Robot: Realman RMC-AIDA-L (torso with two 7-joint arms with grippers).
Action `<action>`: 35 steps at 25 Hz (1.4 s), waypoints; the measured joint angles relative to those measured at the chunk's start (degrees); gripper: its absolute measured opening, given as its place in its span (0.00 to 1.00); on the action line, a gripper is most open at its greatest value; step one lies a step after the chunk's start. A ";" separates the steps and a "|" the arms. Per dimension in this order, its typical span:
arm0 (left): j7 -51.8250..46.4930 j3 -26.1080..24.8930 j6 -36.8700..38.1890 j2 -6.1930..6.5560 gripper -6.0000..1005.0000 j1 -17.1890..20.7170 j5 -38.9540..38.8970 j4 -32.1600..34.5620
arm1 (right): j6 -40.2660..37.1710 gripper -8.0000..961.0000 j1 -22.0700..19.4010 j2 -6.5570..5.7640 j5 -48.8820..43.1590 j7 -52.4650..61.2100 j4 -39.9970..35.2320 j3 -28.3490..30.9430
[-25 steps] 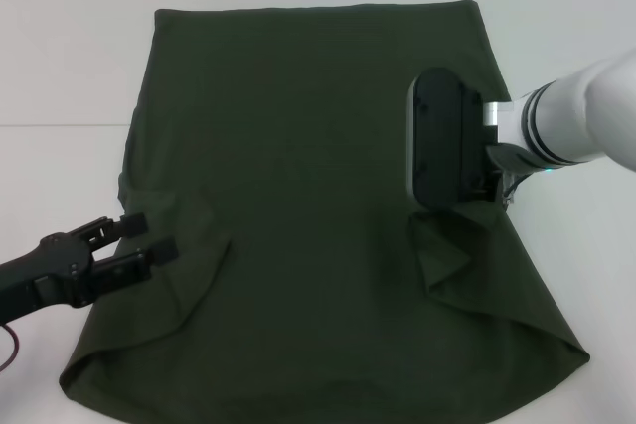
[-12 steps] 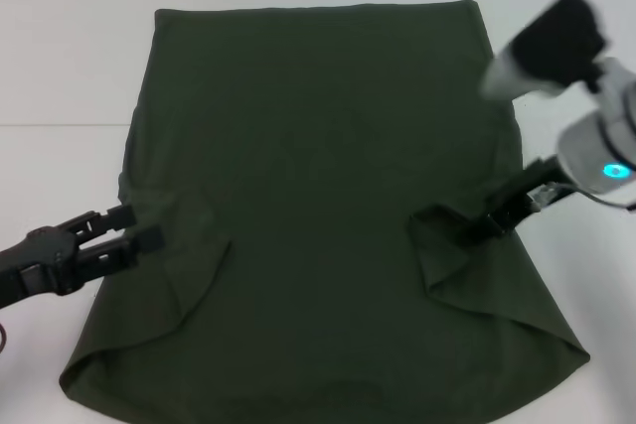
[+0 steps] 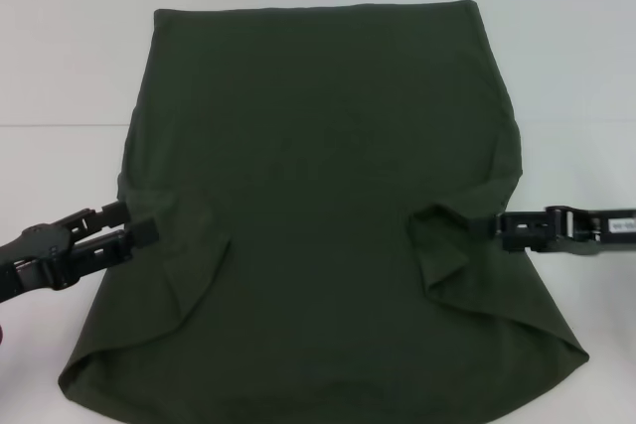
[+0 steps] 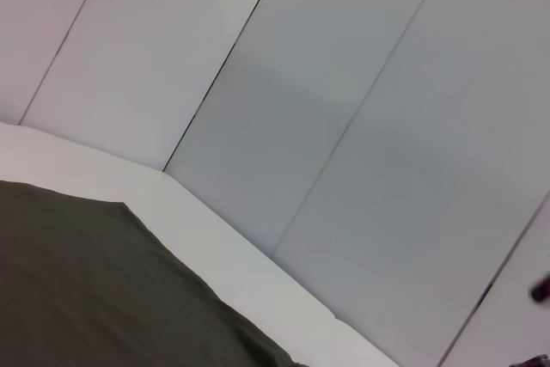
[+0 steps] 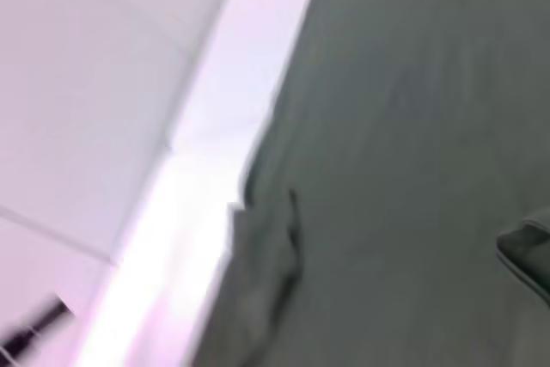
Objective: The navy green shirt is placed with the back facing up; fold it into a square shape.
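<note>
One navy green shirt (image 3: 318, 206), two grippers (left gripper (image 3: 134, 223), right gripper (image 3: 487, 224)) and one table (image 3: 60, 67).

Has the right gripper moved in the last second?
Yes. The right gripper swung off the navy green shirt toward its right edge, now held up there.

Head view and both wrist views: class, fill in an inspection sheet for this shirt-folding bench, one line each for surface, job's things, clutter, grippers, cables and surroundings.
Surface: white table, plain.
Job's things: green shirt lies spread flat, both sleeves folded inward over the body.
Clutter: nothing seen.
Grippers: left gripper open, held up at the shirt's left edge by the folded sleeve; right gripper held up at the right edge by the other folded sleeve.
Cables: nothing seen.
Surroundings: pale panelled wall behind the table.
</note>
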 joint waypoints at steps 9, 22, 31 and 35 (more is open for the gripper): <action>-0.31 0.25 -0.89 -0.15 0.87 0.00 0.03 -0.36 | 5.61 0.98 -4.86 -2.20 9.12 -7.01 13.53 3.44; -0.15 0.19 -3.69 -0.36 0.87 0.36 0.12 -0.53 | 18.84 0.98 -1.08 -0.89 8.96 -6.75 20.38 2.28; -0.16 0.09 -4.44 -0.36 0.87 0.23 0.03 -0.53 | 26.11 0.98 1.25 -0.56 8.96 -4.91 22.76 -3.42; -0.16 0.09 -4.67 -0.42 0.87 0.08 0.00 -0.53 | 27.92 0.98 1.70 -0.06 8.96 -4.34 22.86 -5.23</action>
